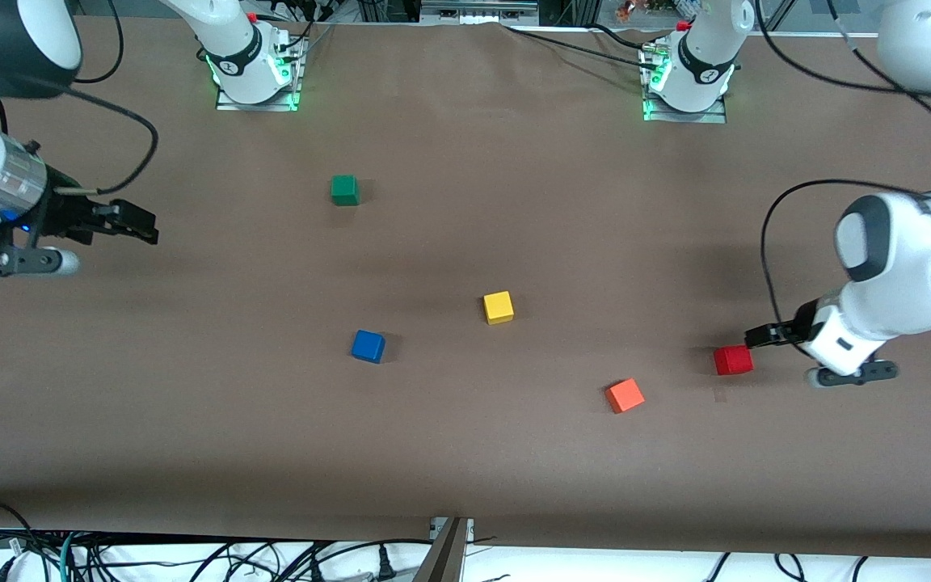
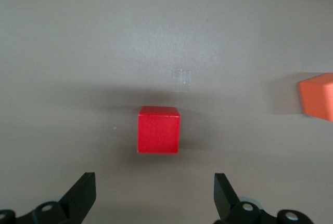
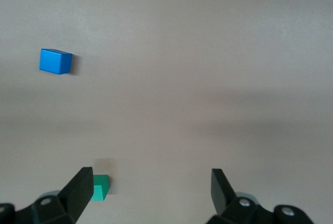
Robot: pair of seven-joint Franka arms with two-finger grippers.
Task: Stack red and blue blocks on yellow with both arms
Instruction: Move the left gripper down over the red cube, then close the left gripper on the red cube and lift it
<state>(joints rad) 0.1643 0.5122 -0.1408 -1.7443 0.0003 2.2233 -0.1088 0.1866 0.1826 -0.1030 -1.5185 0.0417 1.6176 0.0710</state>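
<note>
The red cube (image 1: pixel 733 360) sits on the brown table toward the left arm's end. My left gripper (image 1: pixel 755 335) is open and empty, well above the table near it. In the left wrist view the red cube (image 2: pixel 158 129) lies just ahead of the open left gripper (image 2: pixel 155 195), centred on the gap and outside it. The yellow cube (image 1: pixel 499 307) sits mid-table. The blue cube (image 1: pixel 368 346) lies beside it toward the right arm's end and shows in the right wrist view (image 3: pixel 55 61). My right gripper (image 1: pixel 146 229), open and empty (image 3: pixel 151 190), waits over that end.
An orange cube (image 1: pixel 625 395) lies between the red and yellow cubes, nearer the front camera; it shows at the edge of the left wrist view (image 2: pixel 317 96). A green cube (image 1: pixel 344 190) sits closer to the arm bases and shows in the right wrist view (image 3: pixel 101 187).
</note>
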